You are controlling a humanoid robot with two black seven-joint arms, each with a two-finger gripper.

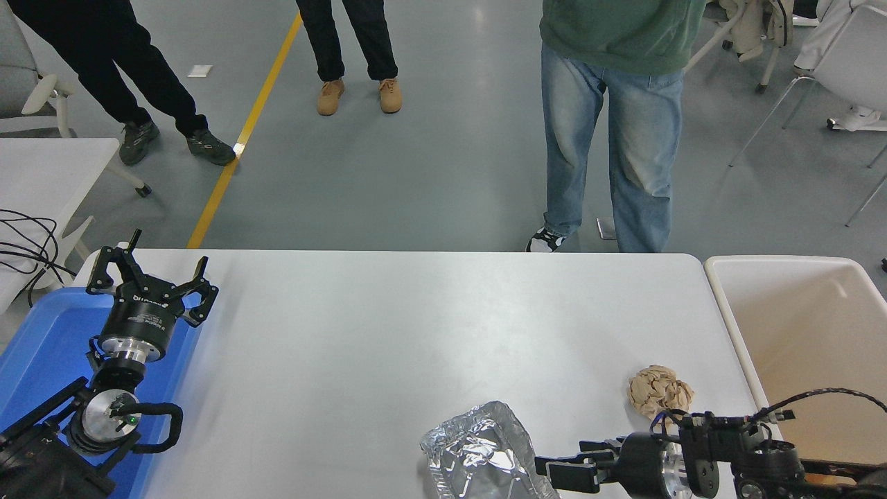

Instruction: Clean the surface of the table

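The white table surface (388,326) fills the middle of the view. A crumpled silver foil container (481,454) lies at its near edge. A crumpled brown paper ball (660,391) lies near the right edge. My right gripper (565,473) is low at the near edge, pointing left, its tip just right of the foil and below the paper ball; I cannot tell whether it is open or shut. My left gripper (152,277) is parked open and empty at the lower left, over the blue tray.
A blue tray (41,346) sits at the table's left end. A beige bin (811,346) stands off the right end. A person in jeans (610,152) stands at the far side, with two more people further back. A smaller white table (48,166) is at the left.
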